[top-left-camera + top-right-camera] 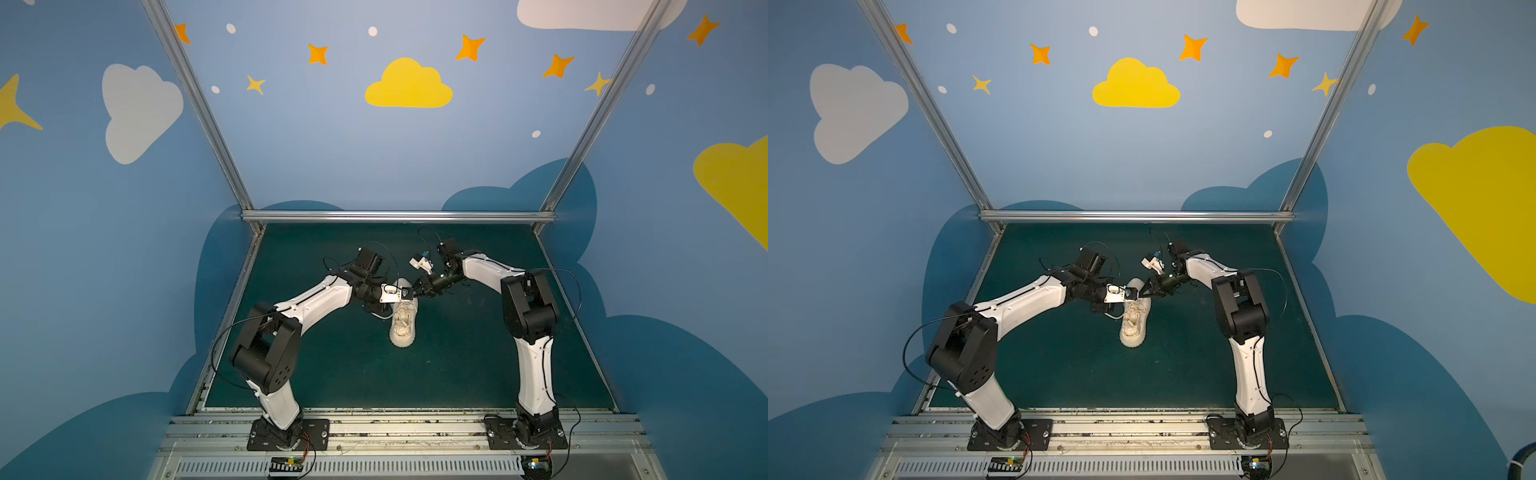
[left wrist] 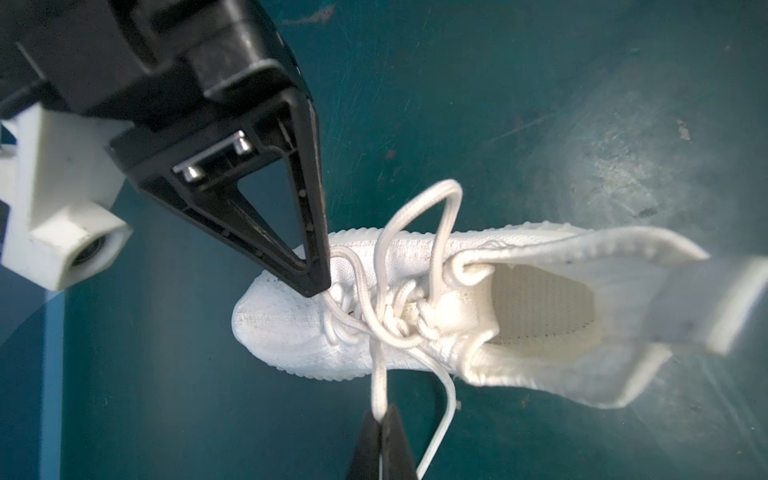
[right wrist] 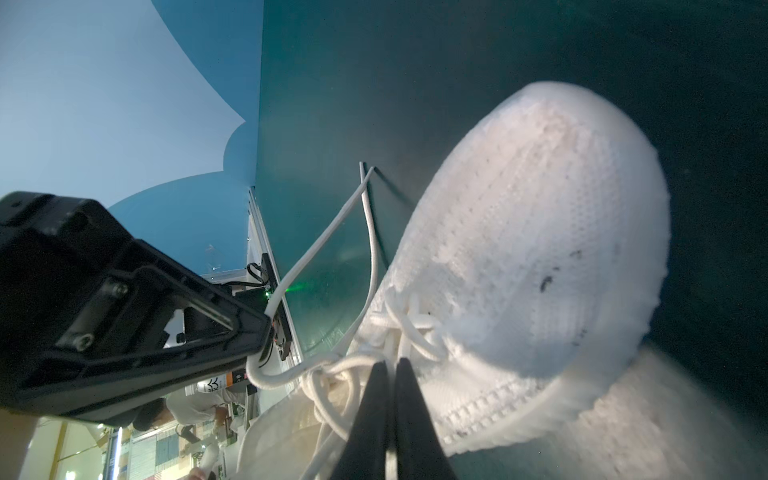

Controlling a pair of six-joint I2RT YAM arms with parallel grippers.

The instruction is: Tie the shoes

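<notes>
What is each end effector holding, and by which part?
The left end effector pinches one lace strand partway along, beside the sneaker. The right end effector sits at the lacing; whether it grips anything cannot be told.

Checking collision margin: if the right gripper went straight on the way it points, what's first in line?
The crossed laces on top of the sneaker. The right gripper's fingers sit right at them, maybe touching; depth is unclear.
</notes>
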